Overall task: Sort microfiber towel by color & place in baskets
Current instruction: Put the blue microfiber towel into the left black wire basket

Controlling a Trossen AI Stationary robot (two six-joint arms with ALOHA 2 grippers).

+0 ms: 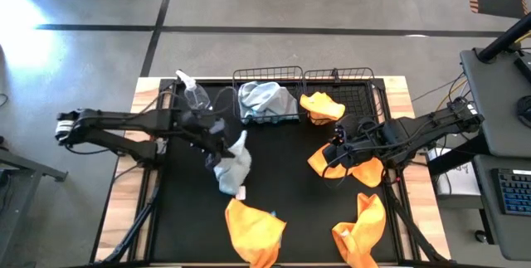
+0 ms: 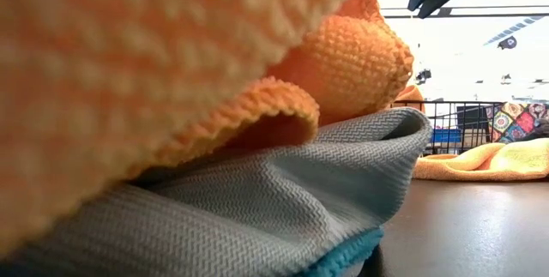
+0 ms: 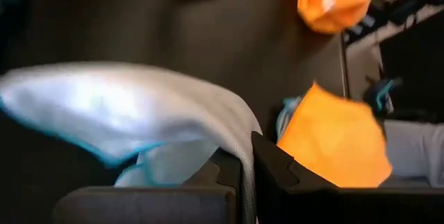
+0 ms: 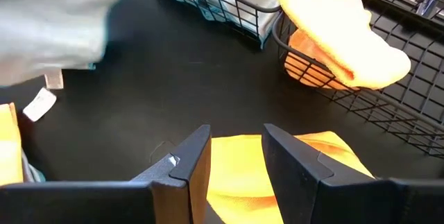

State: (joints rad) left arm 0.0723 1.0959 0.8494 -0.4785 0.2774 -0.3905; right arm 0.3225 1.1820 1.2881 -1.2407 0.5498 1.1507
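— Where's the blue-grey towel (image 1: 233,162) right now?

— Hanging from the left gripper (image 1: 222,139), just left of the surface's (image 1: 282,168) middle. The jaws are shut on its upper edge, and its long axis runs from the jaws towards the near edge, with a small white tag at its near end.

— And the right gripper (image 1: 338,148)?

— Right of centre, over an orange towel (image 1: 325,162) that lies crumpled on the surface. The jaws stand apart with the orange cloth between and below them; I can't tell whether they grip it.

— How many towels do you count?

— Seven. Three pale blue-grey: the held one, one bunched in the left basket (image 1: 267,94) at the far edge, and one partly under the orange towel at the front centre. Four orange: one draped over the rim of the right basket (image 1: 348,94), the one under the right gripper, and two near the front edge, one at centre (image 1: 254,228) and one to the right (image 1: 362,228), standing up in a peak.

— Baskets?

— Two, side by side at the far edge. A clear spray bottle (image 1: 193,94) stands left of them.
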